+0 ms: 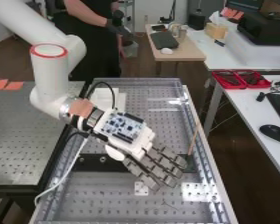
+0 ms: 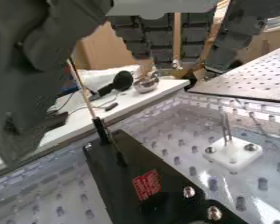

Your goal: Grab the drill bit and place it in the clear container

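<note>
The perforated tabletop (image 1: 101,197) is carrying all items. A white arm (image 1: 51,75) is extending over it from the left of the high view. The hand (image 1: 154,167) is hanging released, fingers spread and near-straight. A black plate (image 2: 170,185) is lying beneath, a slender rod (image 2: 83,92) leaning at its end. The apparent drill bit (image 2: 226,127) is standing upright on a small white block (image 2: 232,156) beside the plate.

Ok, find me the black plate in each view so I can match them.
High view: the black plate lies across the perforated bench, partly behind the hand.
Wrist view: the plate lies beside the small white block.
Shared landmark: the thin stick rising at one end of the plate.
</note>
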`<state>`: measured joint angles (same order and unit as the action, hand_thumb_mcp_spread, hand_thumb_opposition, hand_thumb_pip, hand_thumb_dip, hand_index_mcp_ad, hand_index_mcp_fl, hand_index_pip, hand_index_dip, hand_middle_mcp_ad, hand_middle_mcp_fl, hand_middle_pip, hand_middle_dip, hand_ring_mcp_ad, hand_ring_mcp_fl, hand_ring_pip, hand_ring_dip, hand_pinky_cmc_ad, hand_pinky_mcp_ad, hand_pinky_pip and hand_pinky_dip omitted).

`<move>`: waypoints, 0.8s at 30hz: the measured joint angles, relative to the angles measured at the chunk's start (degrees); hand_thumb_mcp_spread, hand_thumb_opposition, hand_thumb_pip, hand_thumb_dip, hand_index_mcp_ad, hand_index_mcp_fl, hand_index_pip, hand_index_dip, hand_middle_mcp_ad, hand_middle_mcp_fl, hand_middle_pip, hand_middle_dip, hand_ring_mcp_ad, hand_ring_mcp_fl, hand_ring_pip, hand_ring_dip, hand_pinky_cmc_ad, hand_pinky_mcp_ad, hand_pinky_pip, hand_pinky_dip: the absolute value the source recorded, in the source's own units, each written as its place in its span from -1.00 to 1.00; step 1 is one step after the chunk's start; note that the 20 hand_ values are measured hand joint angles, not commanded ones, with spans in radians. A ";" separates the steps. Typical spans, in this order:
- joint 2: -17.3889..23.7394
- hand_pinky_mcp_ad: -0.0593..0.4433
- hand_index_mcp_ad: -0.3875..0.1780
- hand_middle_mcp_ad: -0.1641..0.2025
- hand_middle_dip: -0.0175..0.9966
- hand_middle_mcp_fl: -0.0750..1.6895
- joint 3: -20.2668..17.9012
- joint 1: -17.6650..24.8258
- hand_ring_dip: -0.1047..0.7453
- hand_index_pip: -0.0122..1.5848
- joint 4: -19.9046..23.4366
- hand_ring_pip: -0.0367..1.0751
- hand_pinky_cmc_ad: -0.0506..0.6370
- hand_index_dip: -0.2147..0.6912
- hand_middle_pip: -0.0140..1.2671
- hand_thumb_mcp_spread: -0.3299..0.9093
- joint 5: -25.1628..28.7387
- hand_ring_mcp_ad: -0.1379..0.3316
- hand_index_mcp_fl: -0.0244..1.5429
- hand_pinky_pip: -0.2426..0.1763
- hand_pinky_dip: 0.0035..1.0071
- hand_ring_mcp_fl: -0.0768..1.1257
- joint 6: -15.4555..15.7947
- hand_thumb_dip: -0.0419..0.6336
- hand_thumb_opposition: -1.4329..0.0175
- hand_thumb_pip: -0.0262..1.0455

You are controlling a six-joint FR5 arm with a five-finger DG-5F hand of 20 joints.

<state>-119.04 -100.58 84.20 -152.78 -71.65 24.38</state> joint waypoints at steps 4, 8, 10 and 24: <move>-0.10 0.11 0.73 0.91 -0.92 -0.78 -0.09 -0.39 -0.84 -0.80 1.37 -0.75 0.10 -0.56 -0.73 -0.10 -0.16 0.35 -0.90 -0.34 -0.40 -0.86 0.13 -0.62 -0.11 0.10; 0.03 0.01 0.66 0.92 -0.92 -0.77 -0.44 -0.72 -0.84 -0.64 4.20 -0.75 0.06 -0.58 -0.74 -0.03 -0.22 0.34 -0.88 -0.34 -0.40 -0.86 0.99 -0.50 -0.13 0.17; 0.05 -0.05 0.62 0.92 -0.92 -0.77 -0.44 -0.85 -0.84 -0.50 4.92 -0.75 0.03 -0.58 -0.75 0.02 -0.39 0.34 -0.81 -0.34 -0.40 -0.86 1.54 -0.45 -0.17 0.24; -1.10 -0.04 0.51 0.75 -0.78 -0.71 1.27 -1.48 -0.84 0.30 4.65 -0.75 0.01 -0.63 -0.78 0.02 -2.74 0.14 -0.66 -0.34 -0.42 -0.89 3.87 -0.17 -0.26 0.39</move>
<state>-120.14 -99.30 82.72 -148.13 -74.40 28.25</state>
